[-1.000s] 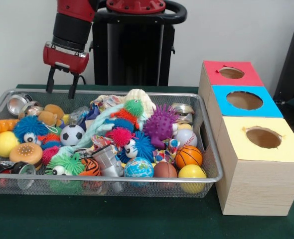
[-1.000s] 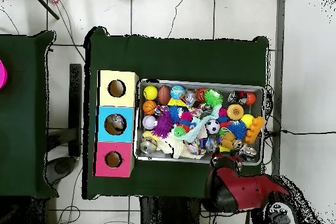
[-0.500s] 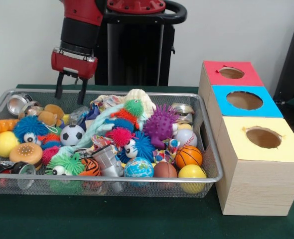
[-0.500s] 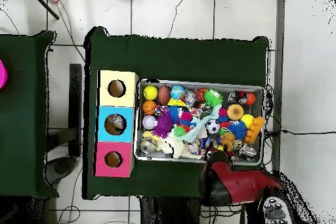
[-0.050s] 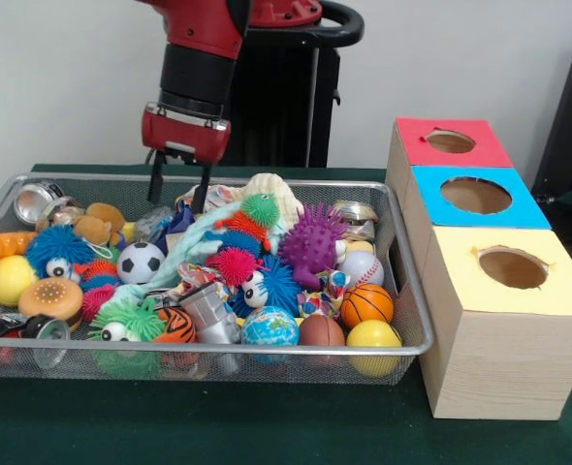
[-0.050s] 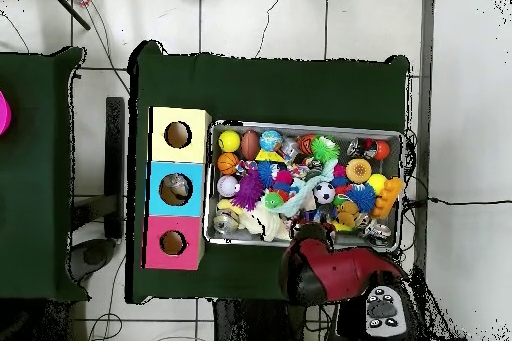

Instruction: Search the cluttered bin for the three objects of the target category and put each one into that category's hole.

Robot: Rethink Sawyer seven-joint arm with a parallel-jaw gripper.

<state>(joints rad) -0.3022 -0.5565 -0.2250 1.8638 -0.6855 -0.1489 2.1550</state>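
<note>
Since a second ago, my red and black arm has swung across the back of the wire bin (image 5: 402, 291), from its far corner by the tin can (image 5: 36, 201) toward the middle. From the front, the pincer (image 5: 177, 189) hangs with its two dark fingers (image 5: 156, 181) spread apart and holding nothing, tips just above the pile near the crumpled wrappers and the cream plush toy (image 5: 271, 190). Around it I see a soccer ball (image 5: 141, 262), a purple spiky ball (image 5: 311, 242), a small basketball (image 5: 366, 304) and a yellow ball (image 5: 374, 335). Beside the bin on the green desk (image 5: 267, 426) stand three boxes with round holes, topped red (image 5: 448, 141), blue (image 5: 475, 196) and yellow (image 5: 512, 268). Overhead, the arm (image 6: 325, 272) covers the bin's edge nearest the base.
</note>
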